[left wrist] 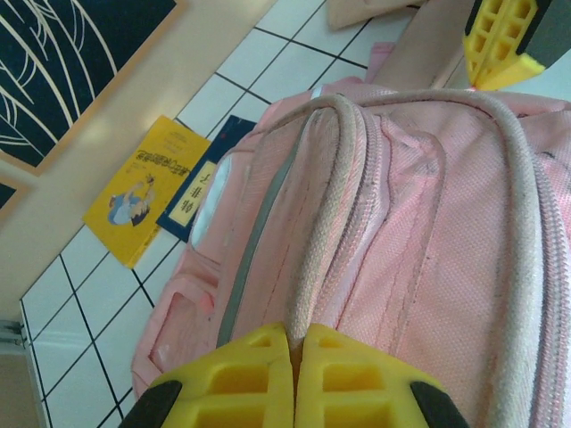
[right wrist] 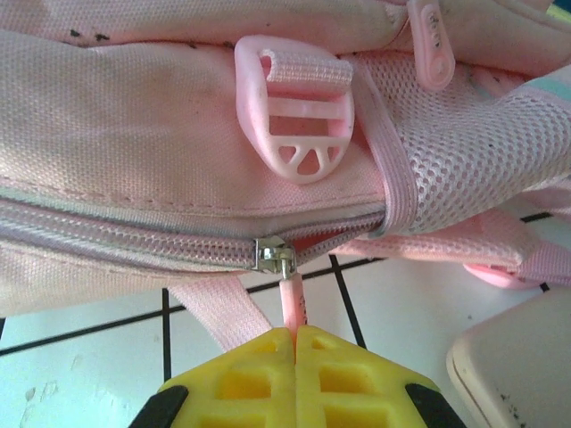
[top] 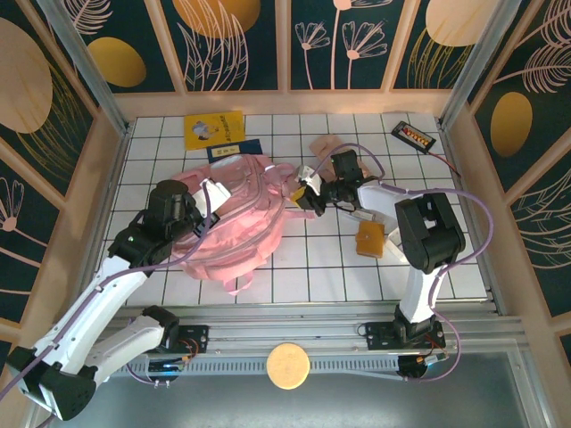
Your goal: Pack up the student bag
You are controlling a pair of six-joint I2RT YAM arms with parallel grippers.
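My left gripper (left wrist: 294,343) is pinched shut on the student bag (top: 236,214) edge. My right gripper (right wrist: 293,343) is pinched shut on its zipper pull (right wrist: 291,301). There is open table (top: 339,267) near me.

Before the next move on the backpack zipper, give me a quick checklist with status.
1. Grip of right tool on zipper pull: ok, shut.
2. Grip of left tool on backpack trim: ok, shut, bracing it.
3. Opening of zipper wide enough to pack: not ok, teeth closed left of slider.
4. Path past buckle: ok, it sits above the zipper line.
5. Access to yellow book: looks ok, flat on table beyond backpack.
6. Room inside backpack: cannot tell.
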